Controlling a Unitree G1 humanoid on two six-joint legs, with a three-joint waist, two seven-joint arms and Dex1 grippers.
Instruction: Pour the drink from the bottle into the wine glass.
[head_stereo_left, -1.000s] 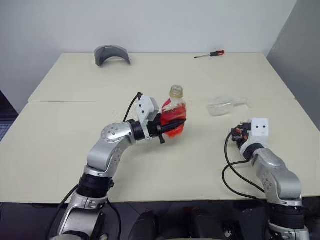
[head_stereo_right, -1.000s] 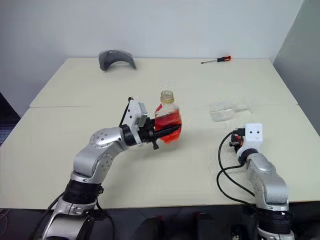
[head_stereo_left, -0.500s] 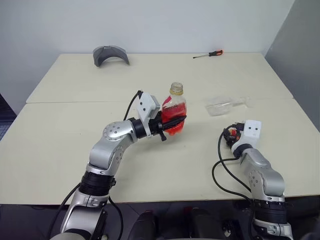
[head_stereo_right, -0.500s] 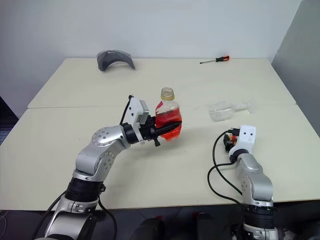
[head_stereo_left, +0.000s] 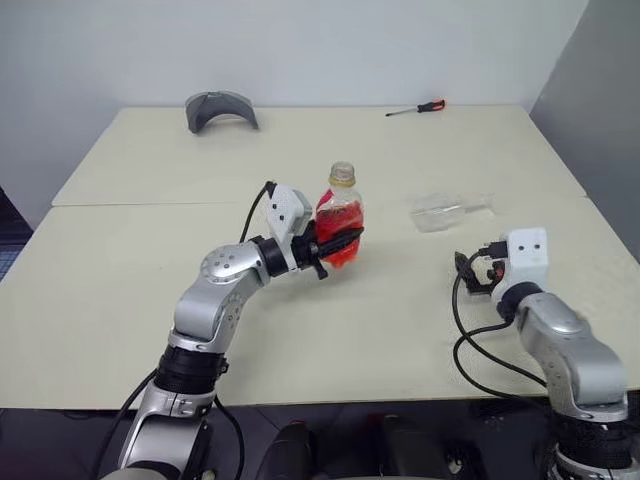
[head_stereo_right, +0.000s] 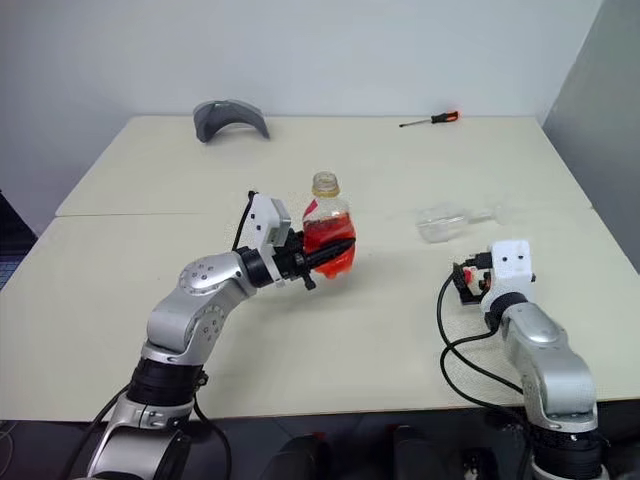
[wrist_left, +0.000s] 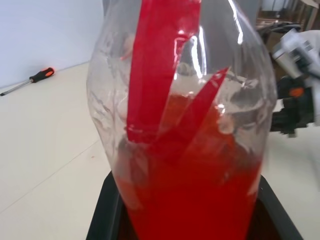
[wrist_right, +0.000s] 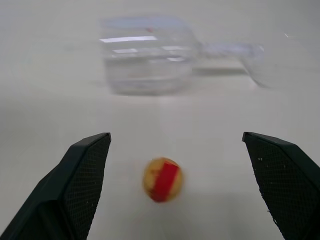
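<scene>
My left gripper (head_stereo_left: 335, 243) is shut on the bottle (head_stereo_left: 340, 220), holding it upright above the middle of the table. The bottle's neck is uncapped, and the red drink (wrist_left: 200, 200) fills its lower half. The wine glass (head_stereo_left: 448, 211) lies on its side on the table, right of the bottle, with its foot pointing right. My right gripper (wrist_right: 175, 136) is open just above the table, in front of the glass (wrist_right: 150, 55). A yellow-and-red cap (wrist_right: 161, 179) lies on the table between its fingers, touching neither.
A grey curved object (head_stereo_left: 222, 108) sits at the table's far left, and a screwdriver (head_stereo_left: 418, 107) with a red handle lies at the far right. A seam (head_stereo_left: 150, 204) runs across the table top. A grey wall (head_stereo_left: 600, 90) stands close on the right.
My right hand has lifted a little off the table. The left arm and the bottle have hardly moved.
</scene>
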